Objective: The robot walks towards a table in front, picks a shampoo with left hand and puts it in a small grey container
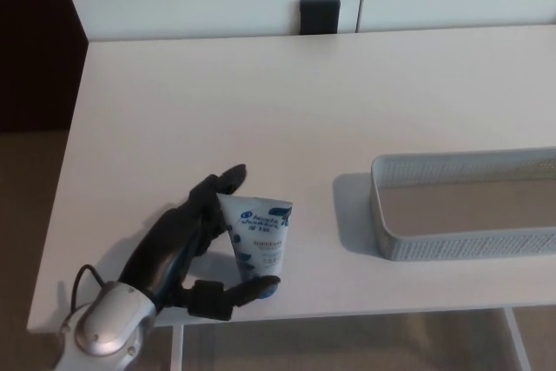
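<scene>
While the left hand (195,245) is reaching in from the lower left corner of the head view, it is clasping the shampoo tube (258,236) near the front edge of the white table (261,102). Two black fingers (228,180) are pressing against the tube's upper left side, and the thumb (248,290) is curling in under its lower end, so the hand is closing on the tube from both ends. The tube is white with blue lettering and blue splashes, and it is standing almost upright in the picture, its wide crimped end pointing toward the far side of the table and its narrow end sitting against the thumb. Whether the tube is resting on the tabletop or hanging just above it cannot be told.

A silver wrist housing (109,327) is showing below the hand, with a thin black cable (82,280) looping out beside it. The small grey container (382,215), a shallow perforated tray, is lying on the right part of the table, well apart from the tube and running off the right edge of the picture. A small black object (320,15) is sitting just behind the table's far edge, against a white wall.
</scene>
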`<state>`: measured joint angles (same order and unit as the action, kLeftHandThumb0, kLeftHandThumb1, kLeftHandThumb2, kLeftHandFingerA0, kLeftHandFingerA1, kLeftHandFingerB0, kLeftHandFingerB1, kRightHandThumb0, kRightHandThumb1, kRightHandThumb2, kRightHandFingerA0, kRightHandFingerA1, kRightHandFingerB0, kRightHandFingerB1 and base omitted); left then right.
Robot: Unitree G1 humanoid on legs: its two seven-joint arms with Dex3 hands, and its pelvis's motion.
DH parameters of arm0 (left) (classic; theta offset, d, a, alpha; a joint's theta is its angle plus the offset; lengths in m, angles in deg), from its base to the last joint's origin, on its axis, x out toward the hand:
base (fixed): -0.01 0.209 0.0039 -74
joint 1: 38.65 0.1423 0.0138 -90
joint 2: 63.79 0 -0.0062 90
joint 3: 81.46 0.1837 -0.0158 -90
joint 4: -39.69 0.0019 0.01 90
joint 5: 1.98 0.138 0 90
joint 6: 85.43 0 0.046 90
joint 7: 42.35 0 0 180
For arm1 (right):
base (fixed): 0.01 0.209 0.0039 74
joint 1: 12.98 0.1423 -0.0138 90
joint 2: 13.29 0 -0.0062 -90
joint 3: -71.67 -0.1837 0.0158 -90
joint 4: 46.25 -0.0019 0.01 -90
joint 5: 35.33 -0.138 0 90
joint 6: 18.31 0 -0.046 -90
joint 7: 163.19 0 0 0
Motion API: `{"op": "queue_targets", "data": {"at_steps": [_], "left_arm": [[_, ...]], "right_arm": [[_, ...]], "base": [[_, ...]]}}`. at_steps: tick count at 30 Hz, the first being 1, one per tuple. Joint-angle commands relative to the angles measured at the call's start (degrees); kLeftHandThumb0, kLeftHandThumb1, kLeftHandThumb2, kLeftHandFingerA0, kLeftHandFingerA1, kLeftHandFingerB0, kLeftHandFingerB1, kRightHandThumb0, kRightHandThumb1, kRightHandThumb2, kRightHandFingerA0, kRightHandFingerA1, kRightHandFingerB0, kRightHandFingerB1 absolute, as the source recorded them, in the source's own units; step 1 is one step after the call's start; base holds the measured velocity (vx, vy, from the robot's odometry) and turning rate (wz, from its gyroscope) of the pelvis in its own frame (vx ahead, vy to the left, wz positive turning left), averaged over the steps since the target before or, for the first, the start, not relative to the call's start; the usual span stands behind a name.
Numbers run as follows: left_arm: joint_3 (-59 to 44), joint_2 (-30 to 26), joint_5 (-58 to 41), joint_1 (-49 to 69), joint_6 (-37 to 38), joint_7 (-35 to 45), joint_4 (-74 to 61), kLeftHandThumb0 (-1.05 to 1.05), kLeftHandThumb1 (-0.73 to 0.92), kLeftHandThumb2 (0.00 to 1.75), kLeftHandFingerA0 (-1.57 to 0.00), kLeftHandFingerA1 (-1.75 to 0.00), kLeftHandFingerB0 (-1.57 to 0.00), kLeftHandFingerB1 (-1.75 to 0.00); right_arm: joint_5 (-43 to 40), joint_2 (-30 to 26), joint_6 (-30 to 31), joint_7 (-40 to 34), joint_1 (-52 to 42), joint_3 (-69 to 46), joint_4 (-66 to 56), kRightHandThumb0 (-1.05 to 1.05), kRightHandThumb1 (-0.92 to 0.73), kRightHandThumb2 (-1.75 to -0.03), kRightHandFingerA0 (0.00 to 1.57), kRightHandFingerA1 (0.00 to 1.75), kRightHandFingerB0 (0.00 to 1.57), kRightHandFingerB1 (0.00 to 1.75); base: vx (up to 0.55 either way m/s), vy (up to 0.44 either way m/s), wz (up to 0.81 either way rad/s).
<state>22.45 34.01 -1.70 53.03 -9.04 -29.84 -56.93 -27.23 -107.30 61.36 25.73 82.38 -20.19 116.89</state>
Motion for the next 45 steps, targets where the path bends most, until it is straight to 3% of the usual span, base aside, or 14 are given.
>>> {"op": "queue_targets", "data": {"at_steps": [1, 2, 4, 6, 7, 8, 9, 10, 11, 14, 32, 40, 43, 45], "left_arm": [[2.01, -1.01, 2.41, -0.26, -0.78, 0.96, -0.07, -0.52, 0.34, 0.75, -0.01, -0.43, 0.0, -0.15], [2.65, -1.08, 2.74, -0.33, -0.18, 1.17, 0.16, -0.55, 0.34, 0.62, -0.13, -0.42, -0.01, -0.13], [3.57, -1.27, 3.48, -0.34, 1.1, 1.11, 0.52, -0.55, 0.35, 0.72, -0.19, -0.48, 0.0, -0.14], [3.87, -0.9, 3.7, -0.12, 2.13, 0.29, 1.03, -0.27, 0.67, 0.6, -0.83, -0.52, -0.14, -0.27], [3.77, -0.65, 3.6, -0.18, 2.29, 0.01, 1.22, -0.27, 0.67, 0.6, -0.83, -0.52, -0.14, -0.27], [3.71, -0.49, 4.02, -0.73, 3.0, -0.49, 2.12, -0.15, 0.81, 0.65, -1.14, -0.65, -0.36, -0.33], [3.64, -0.33, 4.38, -0.91, 3.42, -1.06, 2.48, -0.09, 0.86, 0.66, -1.21, -0.87, -0.54, -0.39], [3.39, 0.17, 4.87, -0.98, 4.19, -2.29, 2.96, 0.08, 0.75, 0.92, -1.12, -1.33, -0.84, -0.62], [3.02, 0.86, 5.43, -1.03, 5.2, -3.79, 3.57, 0.08, 0.75, 0.92, -1.12, -1.33, -0.84, -0.62], [1.07, 2.68, 4.53, -0.36, 6.66, -5.36, 5.22, 0.08, 0.67, 1.05, -0.94, -1.5, -0.76, -1.16], [-1.99, 2.38, 3.72, -3.51, 8.75, -2.28, 1.57, 0.05, 0.65, 1.03, -0.98, -1.47, -0.74, -1.17], [3.35, -0.93, 11.92, -18.35, 1.79, 0.04, -7.54, 0.05, 0.78, 0.72, -0.98, -1.43, -0.74, -1.13], [6.75, -1.62, 14.74, -25.0, -0.64, 1.36, -6.37, -0.09, 0.79, 0.63, -0.96, -1.28, -0.81, -0.91], [9.95, 0.09, 17.53, -29.44, -1.27, 0.03, -3.66, -0.12, 0.74, 0.74, -0.9, -1.54, -0.76, -1.32]], "right_arm": [[0.06, -0.33, 0.33, 0.02, 0.51, 0.25, -0.17, -0.31, -0.61, -0.58, 0.74, 0.52, 0.57, 0.44], [0.07, -0.28, 0.34, -0.06, 0.61, 0.29, -0.19, -0.32, -0.62, -0.58, 0.76, 0.52, 0.58, 0.44], [0.22, -0.33, 0.16, -0.04, 0.71, 0.53, -0.25, -0.32, -0.62, -0.58, 0.75, 0.52, 0.58, 0.44], [0.23, -0.29, 0.27, -0.11, 0.93, 0.64, -0.27, -0.34, -0.63, -0.58, 0.75, 0.51, 0.58, 0.43], [0.31, -0.28, 0.3, -0.09, 1.08, 0.73, -0.32, -0.34, -0.63, -0.58, 0.75, 0.51, 0.58, 0.43], [0.43, -0.24, 0.37, -0.24, 1.4, 0.87, -0.34, -0.33, -0.63, -0.57, 0.76, 0.5, 0.59, 0.43], [0.52, -0.26, 0.47, -0.28, 1.56, 1.01, -0.41, -0.34, -0.64, -0.58, 0.74, 0.5, 0.58, 0.43], [0.39, -0.21, 0.54, -0.33, 1.79, 0.93, -0.48, -0.32, -0.63, -0.57, 0.74, 0.51, 0.58, 0.43], [0.13, -0.12, 0.57, -0.4, 2.06, 0.73, -0.54, -0.32, -0.63, -0.57, 0.74, 0.51, 0.58, 0.43], [-0.5, 0.05, 0.73, 0.43, 2.53, 0.13, -0.15, -0.33, -0.62, -0.58, 0.73, 0.52, 0.58, 0.45], [-0.05, 0.35, 0.95, 0.36, 3.44, 0.39, 0.41, -0.29, -0.63, -0.58, 0.71, 0.51, 0.58, 0.45], [0.06, 0.1, 1.29, 0.71, 3.22, 0.45, 0.51, -0.32, -0.63, -0.58, 0.71, 0.5, 0.57, 0.44], [0.02, 0.64, 0.87, 0.26, 2.51, 0.44, 0.52, -0.32, -0.61, -0.58, 0.72, 0.52, 0.58, 0.45], [0.19, 0.86, 0.65, -0.05, 2.0, 0.62, 0.31, -0.34, -0.63, -0.57, 0.75, 0.52, 0.6, 0.45]], "base": [[0.0, 0.0, 0.0], [0.0, 0.0, 0.0], [0.0, 0.0, 0.0], [0.0, 0.0, 0.0], [0.0, 0.0, 0.0], [0.0, 0.0, 0.0], [0.0, 0.0, 0.0], [0.0, 0.0, 0.0], [0.0, 0.0, 0.0], [0.0, 0.0, 0.0], [0.0, 0.0, 0.0], [0.0, 0.0, 0.0], [0.0, 0.0, 0.0], [0.0, 0.0, 0.0]]}}
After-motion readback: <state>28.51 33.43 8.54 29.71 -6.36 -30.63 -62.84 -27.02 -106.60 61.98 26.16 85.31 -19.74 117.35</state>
